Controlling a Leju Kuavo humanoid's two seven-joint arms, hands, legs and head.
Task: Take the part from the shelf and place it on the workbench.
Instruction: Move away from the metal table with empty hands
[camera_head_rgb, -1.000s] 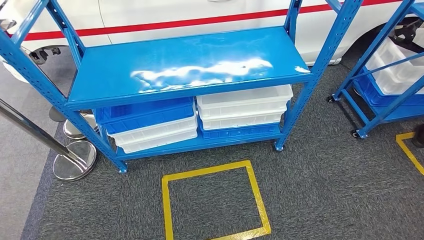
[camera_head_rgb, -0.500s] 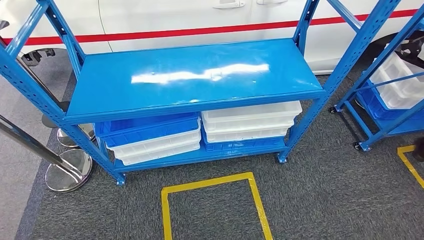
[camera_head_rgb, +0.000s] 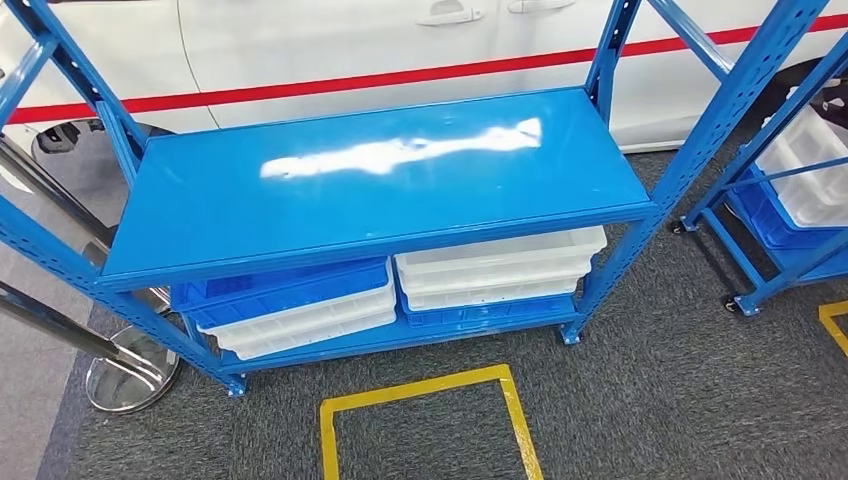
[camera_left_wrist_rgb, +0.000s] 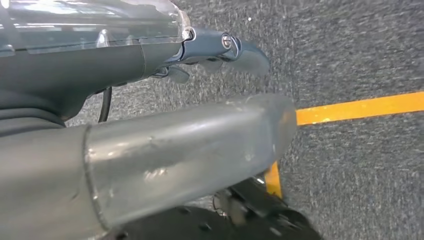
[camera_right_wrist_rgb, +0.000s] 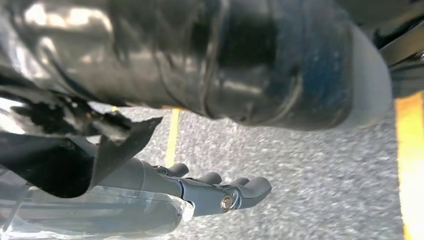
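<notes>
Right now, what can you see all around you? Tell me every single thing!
Shelf rack: one, blue, straight ahead, its middle board bare.
Trays: blue and white, stacked in two piles on the rack's bottom level.
Second rack: one, blue, on wheels, to the right, holding white and blue trays.
Car: one, white with a red stripe, behind the racks.
Floor tape: yellow square on grey carpet, before the rack.
Barrier post base: silver, left of the rack.
Left hand: grey, hanging above the carpet, holding nothing.
Right hand: dark, hanging above the carpet, holding nothing.

Shelf (camera_head_rgb: 380, 180) glossy blue painted metal; bins (camera_head_rgb: 495, 265) smooth plastic; carpet (camera_head_rgb: 660, 400) rough grey, matt.
</notes>
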